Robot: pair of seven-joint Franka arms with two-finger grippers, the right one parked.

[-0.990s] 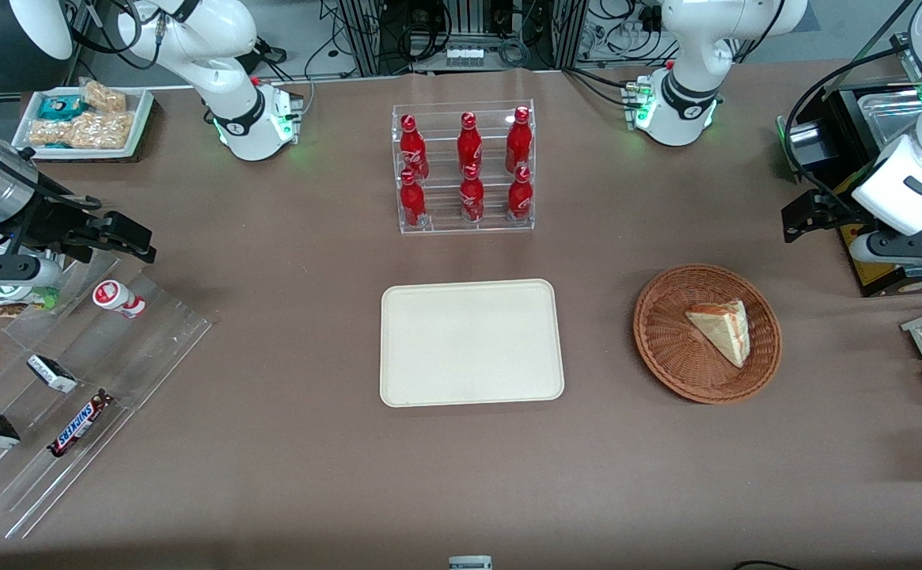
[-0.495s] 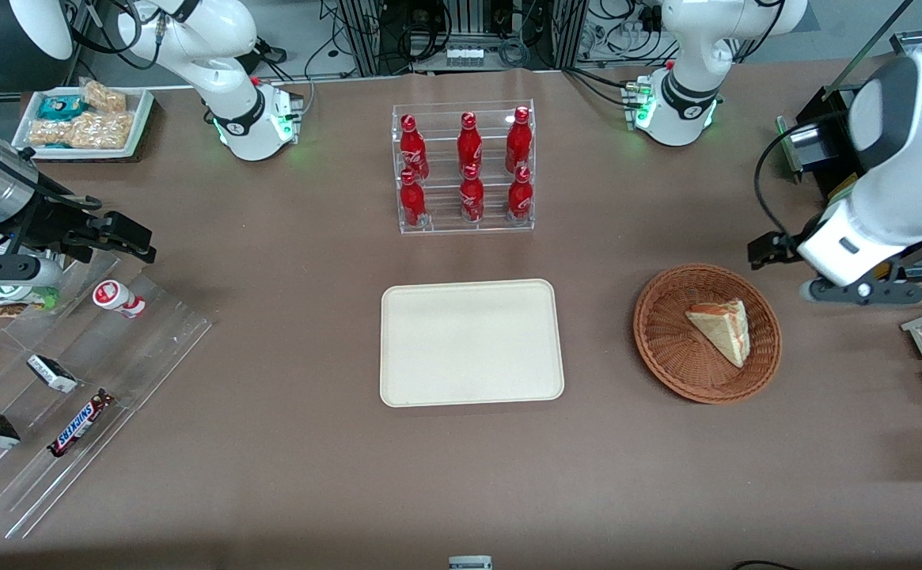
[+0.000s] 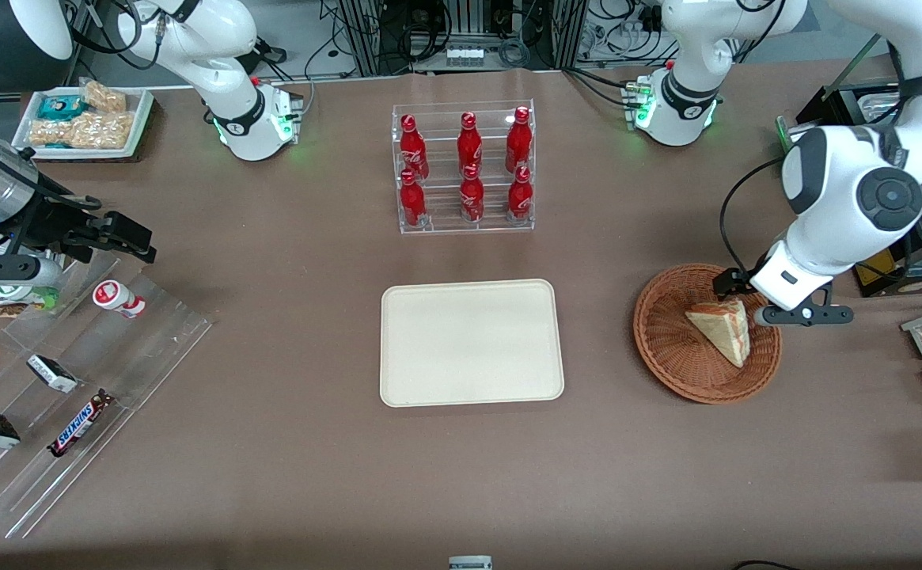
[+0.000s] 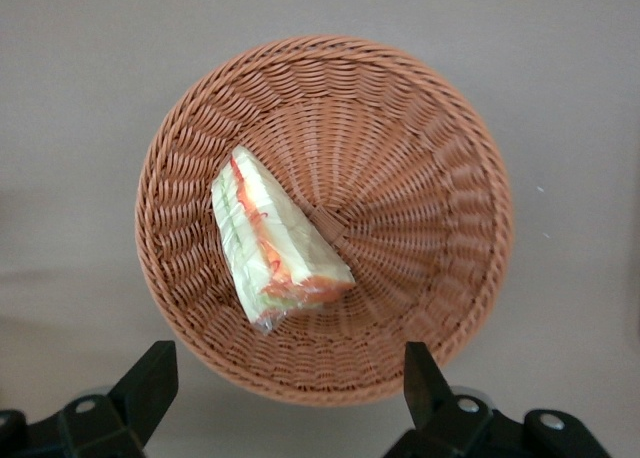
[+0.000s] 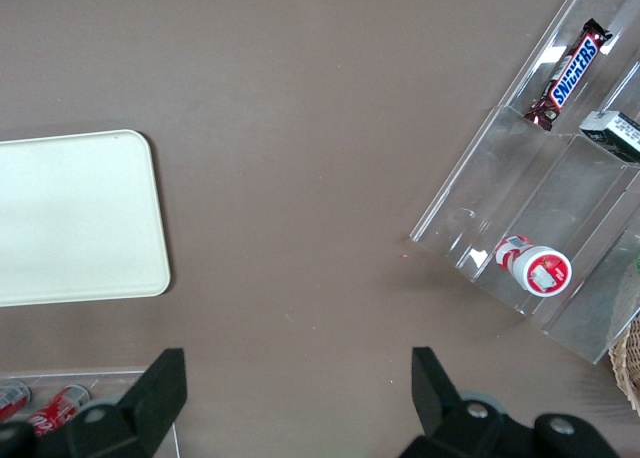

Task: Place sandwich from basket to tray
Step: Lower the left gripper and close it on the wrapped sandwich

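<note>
Swinging in from the working arm's end of the table, the gripper [image 4: 285,398] now hangs over the basket [image 3: 674,348], fingers spread wide and empty. Within it the sandwich [image 4: 272,240] lies directly below, its long axis slanting across the fingers' gap; the tray [image 3: 429,384] sits well apart.

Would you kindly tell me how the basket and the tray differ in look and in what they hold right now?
The basket is round, reddish-brown woven wicker; the tray is a flat, smooth cream rectangle with rounded corners. The basket holds the sandwich, while the tray holds nothing. The pincer hangs open above the basket, not above the tray. Both sit on the brown table, side by side.
</note>
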